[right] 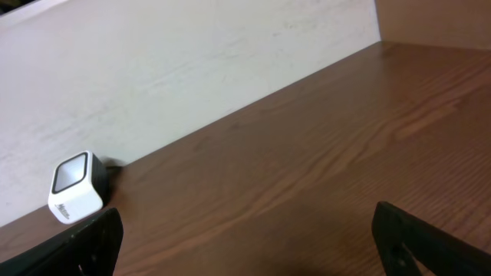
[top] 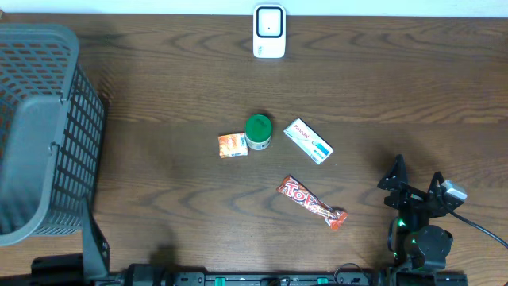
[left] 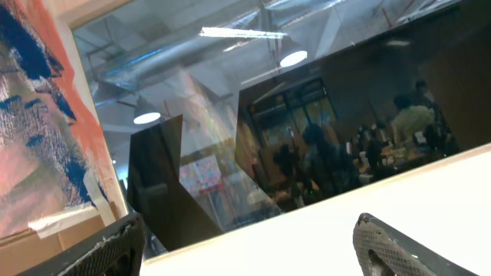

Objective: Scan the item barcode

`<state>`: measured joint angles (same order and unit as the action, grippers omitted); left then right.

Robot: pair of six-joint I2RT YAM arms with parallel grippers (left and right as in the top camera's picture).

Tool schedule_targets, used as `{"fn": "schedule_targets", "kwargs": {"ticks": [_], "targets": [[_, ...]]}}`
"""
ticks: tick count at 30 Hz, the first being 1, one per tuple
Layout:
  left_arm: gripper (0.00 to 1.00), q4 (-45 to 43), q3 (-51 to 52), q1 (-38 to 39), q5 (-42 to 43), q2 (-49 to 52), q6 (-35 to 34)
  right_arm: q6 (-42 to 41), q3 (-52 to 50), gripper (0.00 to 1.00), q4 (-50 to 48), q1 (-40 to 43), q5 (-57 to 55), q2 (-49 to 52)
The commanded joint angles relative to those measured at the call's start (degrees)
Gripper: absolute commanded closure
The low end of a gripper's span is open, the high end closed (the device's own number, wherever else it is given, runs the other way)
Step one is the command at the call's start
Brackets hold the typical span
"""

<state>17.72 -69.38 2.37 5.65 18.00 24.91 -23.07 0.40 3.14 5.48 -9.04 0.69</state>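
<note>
**Both grippers slack, four items waiting mid-table**

From overhead, four items sit in a loose cluster at the middle of the tabletop (top: pixel 159 87). A green-lidded jar (top: pixel 258 131) stands with an orange packet (top: pixel 232 145) tight against its left side. A white box (top: pixel 308 141) lies just beside the jar on the right. A red bar (top: pixel 312 202) lies slantwise closer to the near edge, apart from the rest. Which face carries a barcode? Cannot tell, the print is too small (only the big lettering on the bar shows). The scanner (top: pixel 269 30) stands at the middle of the far edge, well apart from the cluster.

The right gripper (top: pixel 414 181) hovers by the near-right corner, jaws spread wide and gripping nothing. Its wrist view catches just two dark fingertips at the bottom corners, bare wood, and the scanner small at the left against a pale wall (right: pixel 192 61). The items fall outside that frame.

The left gripper (left: pixel 245 257) also has its jaws wide apart and empty. Its camera is tipped up off the table, at a window (left: pixel 307 115) full of reflections and an orange-and-blue panel (left: pixel 38 115). From overhead that arm is mostly cut off at the near-left corner, beside the basket (top: pixel 40 135), which itself runs off the left edge.
</note>
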Motion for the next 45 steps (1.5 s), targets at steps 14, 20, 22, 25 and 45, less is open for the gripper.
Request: {"fn": "schedule_targets", "kwargs": {"ticks": [14, 20, 22, 25, 45], "targets": [[0.13, -10.54, 8.07, 0.17, -0.31, 1.36, 1.03, -0.48, -0.09, 0.01, 0.09, -0.44, -0.55, -0.31], [0.13, -6.32, 9.55, 0.17, -0.31, 2.78, 1.01, -0.48, -0.09, 0.01, 0.09, -0.44, -0.55, -0.31], [0.13, -2.89, 9.55, 0.17, -0.28, 2.84, 1.01, 0.22, -0.09, 0.01, -0.13, -0.42, -3.23, -0.31], [0.13, 0.2, 9.55, 0.17, -0.26, 2.84, 0.96, 0.09, -0.09, 0.01, -0.31, -0.44, -3.93, -0.31], [0.13, -0.07, 29.0, 0.17, -2.21, 8.07, -3.21, 10.43, 3.72, 0.01, -0.98, -0.44, 31.85, -0.31]]}}
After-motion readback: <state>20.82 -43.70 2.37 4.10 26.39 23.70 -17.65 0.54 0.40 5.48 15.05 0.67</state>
